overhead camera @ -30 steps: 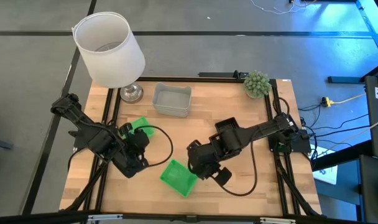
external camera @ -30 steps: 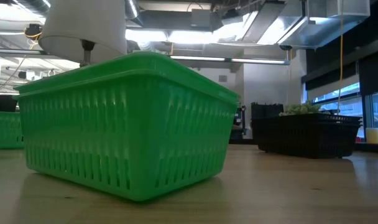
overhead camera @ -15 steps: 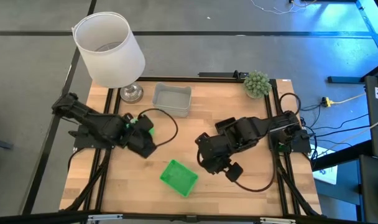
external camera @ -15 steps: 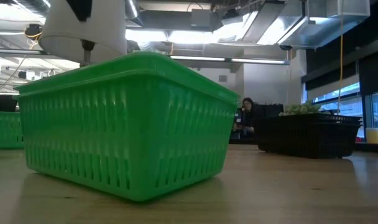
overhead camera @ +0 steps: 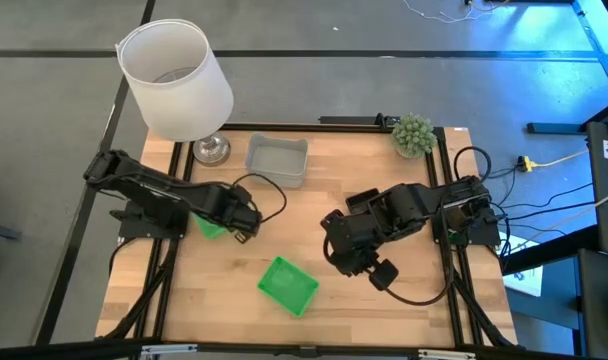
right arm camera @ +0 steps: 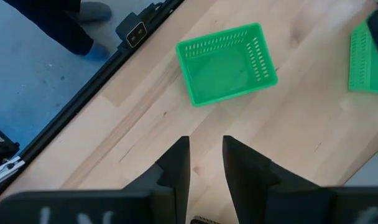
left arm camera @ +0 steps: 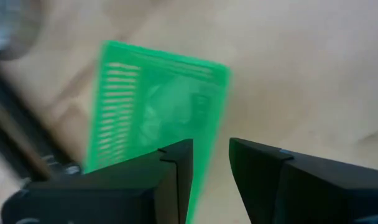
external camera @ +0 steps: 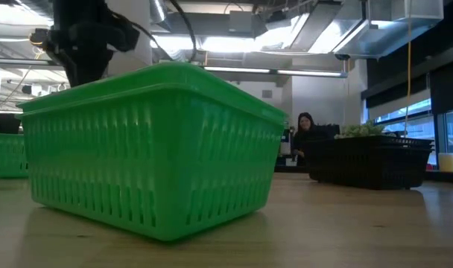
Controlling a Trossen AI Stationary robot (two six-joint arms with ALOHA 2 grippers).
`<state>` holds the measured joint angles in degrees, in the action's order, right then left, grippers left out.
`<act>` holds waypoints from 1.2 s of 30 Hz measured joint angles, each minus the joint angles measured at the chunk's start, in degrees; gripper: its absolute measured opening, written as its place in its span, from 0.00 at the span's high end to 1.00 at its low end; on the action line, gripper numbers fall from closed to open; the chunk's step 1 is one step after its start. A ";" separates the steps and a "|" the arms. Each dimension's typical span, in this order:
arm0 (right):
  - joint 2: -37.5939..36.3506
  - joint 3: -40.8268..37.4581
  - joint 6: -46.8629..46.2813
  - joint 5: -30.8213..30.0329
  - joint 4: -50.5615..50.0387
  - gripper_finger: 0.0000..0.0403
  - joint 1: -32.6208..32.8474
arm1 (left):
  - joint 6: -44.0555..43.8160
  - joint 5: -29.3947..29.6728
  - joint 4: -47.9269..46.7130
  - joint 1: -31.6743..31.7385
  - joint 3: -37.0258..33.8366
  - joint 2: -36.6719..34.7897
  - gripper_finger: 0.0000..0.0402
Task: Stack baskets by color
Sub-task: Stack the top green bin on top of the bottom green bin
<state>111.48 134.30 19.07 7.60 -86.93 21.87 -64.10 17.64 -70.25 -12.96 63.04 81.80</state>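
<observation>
The lampshade [overhead camera: 176, 78] looms over the far corner of the surface [overhead camera: 404, 305], with the grey-white basket [overhead camera: 277, 160] beside it. One green basket [overhead camera: 287, 285] sits alone, well ahead of the right fingers [right arm camera: 204, 163], which stand slightly apart and hold nothing. The second green basket [left arm camera: 156, 112] lies just beyond the left fingers [left arm camera: 211, 168], parted with nothing between them. A black basket [external camera: 368, 161] waits near the plant ball [overhead camera: 413, 133]. I judge the risk is the right arm snagging that basket and dragging it.
</observation>
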 joint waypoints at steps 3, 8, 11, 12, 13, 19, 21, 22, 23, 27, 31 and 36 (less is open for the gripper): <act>0.00 0.00 0.12 0.00 -0.82 0.77 0.00 | 3.49 -0.55 3.90 0.09 -1.73 0.00 0.76; 0.00 -0.01 0.43 0.00 -1.48 0.77 0.00 | 4.66 1.27 8.29 0.12 -4.17 0.00 0.76; 0.00 -0.02 0.44 0.00 -1.63 0.77 0.00 | 4.67 1.00 10.44 0.12 -5.94 -0.02 0.76; 0.00 -0.02 0.44 0.00 -1.74 0.77 0.00 | 4.66 0.79 12.00 0.12 -6.73 0.00 0.76; 0.00 -0.02 0.44 0.00 -1.80 0.77 0.00 | 4.66 0.88 13.20 0.10 -7.46 0.00 0.76; 0.00 -0.04 0.44 0.00 -1.80 0.77 0.00 | 4.63 2.67 15.04 0.09 -11.62 0.00 0.76; 0.00 -0.04 0.44 0.01 -1.80 0.77 0.00 | 4.46 3.24 15.22 0.09 -12.38 0.00 0.76; 0.00 -0.04 0.44 0.00 -1.82 0.77 0.00 | 4.46 3.20 15.36 0.09 -12.62 0.00 0.76; 0.00 -0.04 0.44 0.00 -1.86 0.77 0.00 | 4.44 3.16 15.56 0.09 -12.71 0.00 0.76; 0.00 -0.04 0.45 0.04 -1.88 0.77 -0.18 | 4.44 2.67 15.65 0.09 -12.74 0.00 0.76; 0.00 -0.04 0.37 0.04 -1.88 0.77 -0.91 | 4.40 2.26 15.64 0.09 -12.74 0.00 0.76; 0.00 -0.05 0.26 0.06 -1.88 0.77 -2.17 | 4.64 2.51 15.50 -0.04 -11.97 -0.39 0.76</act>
<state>111.48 134.25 19.33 7.66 -88.82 19.69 -59.46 20.16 -54.76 -13.00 51.07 81.41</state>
